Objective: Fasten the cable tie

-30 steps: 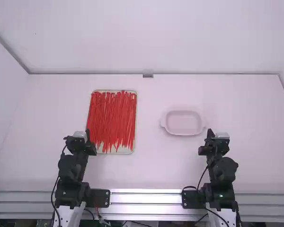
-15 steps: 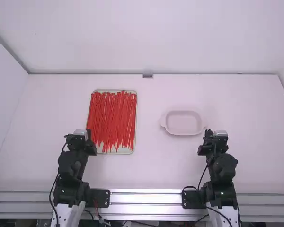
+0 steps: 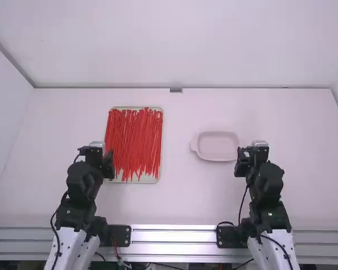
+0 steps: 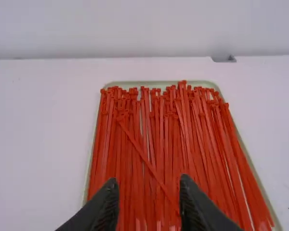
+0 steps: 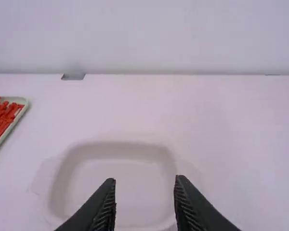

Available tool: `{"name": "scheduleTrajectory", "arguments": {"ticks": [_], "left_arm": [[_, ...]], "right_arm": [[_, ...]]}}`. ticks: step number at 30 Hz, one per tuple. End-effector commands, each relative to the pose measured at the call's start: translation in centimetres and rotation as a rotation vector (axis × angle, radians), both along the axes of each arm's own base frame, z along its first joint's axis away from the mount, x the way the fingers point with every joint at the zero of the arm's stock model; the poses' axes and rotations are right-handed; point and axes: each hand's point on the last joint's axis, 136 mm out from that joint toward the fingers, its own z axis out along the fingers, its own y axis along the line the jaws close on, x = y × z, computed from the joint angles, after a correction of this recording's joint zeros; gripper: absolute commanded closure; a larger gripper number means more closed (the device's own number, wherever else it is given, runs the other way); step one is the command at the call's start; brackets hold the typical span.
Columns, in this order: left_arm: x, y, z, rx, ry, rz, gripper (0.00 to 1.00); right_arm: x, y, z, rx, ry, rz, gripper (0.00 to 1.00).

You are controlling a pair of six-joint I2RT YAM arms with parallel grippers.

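Both arms have eased forward since the earlier frames, off their tucked rest. The right wrist has travelled a little farther up the picture than the left.

From the high view, the left gripper (image 3: 107,165) sits at the near left corner of the tray (image 3: 135,181), just over the ends of the red cable ties (image 3: 133,143) heaped lengthwise in it. The right gripper (image 3: 241,160) stands just beside the near right edge of the shallow white dish (image 3: 217,134). Both arms are folded low, elbows back towards their bases, with the wrists pointing away across the white table (image 3: 56,124).

In the left wrist view, the left gripper (image 4: 148,182) has its fingers spread moderately and holds nothing. The cable ties (image 4: 168,134) lie packed side by side, heads at the far end of the tray (image 4: 159,83), and one strap crosses the rest on a slant.

In the right wrist view, the right gripper (image 5: 144,181) is likewise parted and empty, aimed over the near rim of the dish (image 5: 120,144).

The step in hand looks like picking out a single tie. That slanted strap seems the best choice, since it rides on top — a narrow pinch from above should lift it alone. The left wrist would need to come down more steeply than it now sits.
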Motion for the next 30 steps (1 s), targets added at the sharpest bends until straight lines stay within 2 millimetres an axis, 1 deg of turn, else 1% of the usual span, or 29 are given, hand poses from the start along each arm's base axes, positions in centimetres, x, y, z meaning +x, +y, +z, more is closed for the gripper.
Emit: {"name": "scheduleTrajectory", "arguments": {"ticks": [1,5,8,11,17,20,23,28,30], "left_arm": [[0.7,-0.5,1.2,-0.022,0.006,-0.014,0.61],[1.7,-1.4,1.4,-0.047,0.053,-0.055,0.54],[2.6,-2.0,1.5,-0.072,0.099,-0.084,0.47],[3.4,-2.0,1.5,-0.083,0.140,-0.083,0.42],[5.3,-2.1,0.8,-0.105,0.252,-0.077,0.29],[6.1,-2.0,0.6,-0.097,0.286,-0.060,0.25],[7.0,-1.4,0.0,-0.082,0.335,-0.023,0.20],[8.1,-1.9,-0.5,-0.089,0.383,-0.030,0.14],[8.5,-2.0,-1.2,-0.093,0.427,-0.029,0.10]], "right_arm": [[0.9,0.3,2.0,0.009,-0.008,0.004,0.61],[2.2,0.9,2.3,-0.033,0.037,0.036,0.53],[3.4,1.4,2.5,-0.010,0.080,0.040,0.47],[4.3,1.9,2.3,0.001,0.125,0.045,0.42],[6.3,3.2,1.2,0.025,0.252,0.065,0.29],[6.8,3.8,0.8,0.030,0.293,0.085,0.25],[7.4,4.9,0.6,0.039,0.336,0.122,0.19],[8.4,5.6,0.4,0.035,0.371,0.139,0.14],[9.0,6.1,0.3,0.027,0.387,0.161,0.10]]}}
